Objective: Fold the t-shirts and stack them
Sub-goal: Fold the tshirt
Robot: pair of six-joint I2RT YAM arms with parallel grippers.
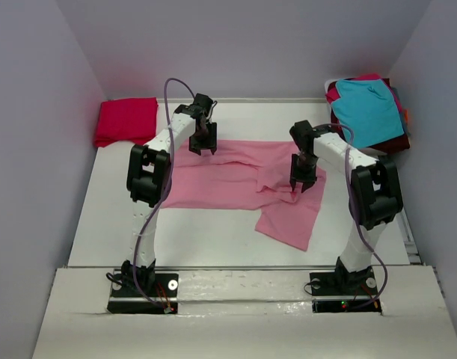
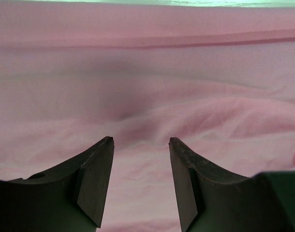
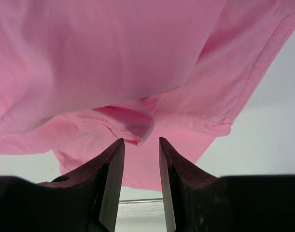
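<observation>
Both stand parted and empty, left gripper (image 2: 141,141) over the pink t-shirt (image 1: 221,179), right gripper (image 3: 141,140) at its curled hem (image 3: 119,128), so the unpinned fold could slump open crookedly

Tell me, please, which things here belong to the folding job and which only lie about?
Job: light pink cotton t-shirt spread out; folded crimson red t-shirt, far left; teal t-shirt atop the far-right pile; maroon t-shirt beneath it.
Not job: white table, only carrying them.
</observation>
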